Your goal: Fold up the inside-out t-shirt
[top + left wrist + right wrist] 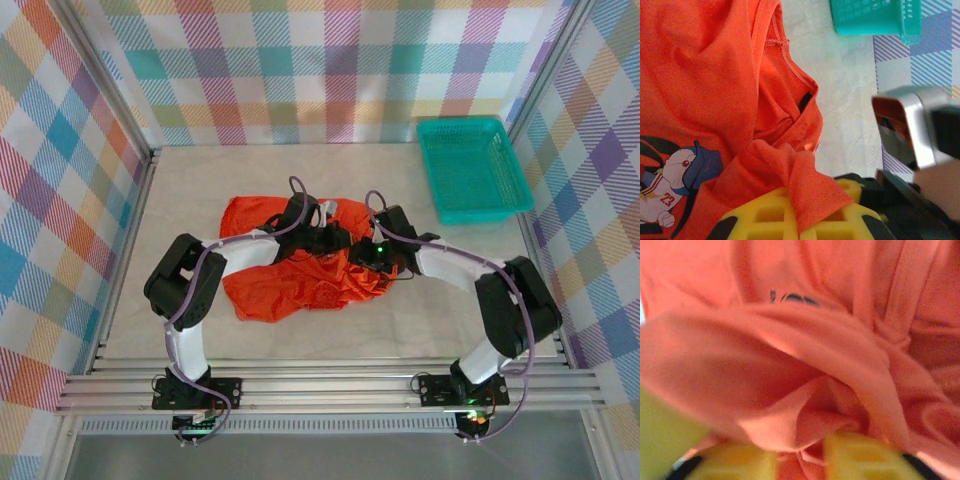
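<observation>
Orange-red cloth, the inside-out t-shirt (275,285), lies in a crumpled heap in the middle of the pale table (190,190), well apart from the teal plastic mesh basket (470,165) in the far right corner. In the top view the left gripper (333,237) and the right gripper (378,255) both reach down into the right part of the heap, near each other.

In the left wrist view the yellow fingers (765,220) are closed, with a flap of the shirt pinched at their tips. The stitched neck opening (785,55) and the small white, blue and dark cartoon print (675,175) lie beside it.

In the right wrist view the yellow fingers (865,457) stand only a little apart, with a bunch of cloth between them; it appears to be gripped.

No flat panel and no neat fold can be seen. As a judgement, the task is at an early stage: spreading the shirt and all the folds are left to do.
</observation>
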`<state>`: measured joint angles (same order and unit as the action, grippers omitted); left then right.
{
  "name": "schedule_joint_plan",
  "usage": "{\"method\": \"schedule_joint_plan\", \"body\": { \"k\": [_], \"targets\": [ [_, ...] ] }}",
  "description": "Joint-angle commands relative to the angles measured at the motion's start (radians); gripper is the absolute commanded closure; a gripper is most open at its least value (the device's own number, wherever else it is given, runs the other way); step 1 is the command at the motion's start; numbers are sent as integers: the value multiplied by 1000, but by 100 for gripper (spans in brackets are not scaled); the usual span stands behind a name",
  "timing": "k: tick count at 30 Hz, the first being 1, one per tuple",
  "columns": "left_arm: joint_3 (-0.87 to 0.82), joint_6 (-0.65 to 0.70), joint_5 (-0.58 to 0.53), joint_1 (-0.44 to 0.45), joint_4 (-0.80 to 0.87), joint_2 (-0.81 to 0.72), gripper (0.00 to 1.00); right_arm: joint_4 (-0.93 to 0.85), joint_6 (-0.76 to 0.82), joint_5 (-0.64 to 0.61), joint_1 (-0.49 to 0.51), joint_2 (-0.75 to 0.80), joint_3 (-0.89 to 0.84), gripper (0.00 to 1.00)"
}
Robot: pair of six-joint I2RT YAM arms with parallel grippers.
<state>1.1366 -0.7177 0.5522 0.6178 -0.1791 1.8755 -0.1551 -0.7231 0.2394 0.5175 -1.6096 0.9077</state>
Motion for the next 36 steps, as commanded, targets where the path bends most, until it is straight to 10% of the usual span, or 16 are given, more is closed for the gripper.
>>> {"method": "schedule_joint_plan", "body": {
  "k": [1,15,23,29,36],
  "targets": [
    [27,14,8,5,35,-4,100,-13,39,-56,1,-45,66,90],
    [81,57,14,-39,111,5,100,-166,100,52,-41,378,-86,100],
    [88,60,13,-39,121,21,98,-125,59,53,-49,376,-133,100],
    [91,137,20,-38,128,36,33,-73,-19,62,-210,440,-253,100],
    [68,348,49,-5,157,-40,44,117,-131,275,-345,251,-341,100]
  ]
}}
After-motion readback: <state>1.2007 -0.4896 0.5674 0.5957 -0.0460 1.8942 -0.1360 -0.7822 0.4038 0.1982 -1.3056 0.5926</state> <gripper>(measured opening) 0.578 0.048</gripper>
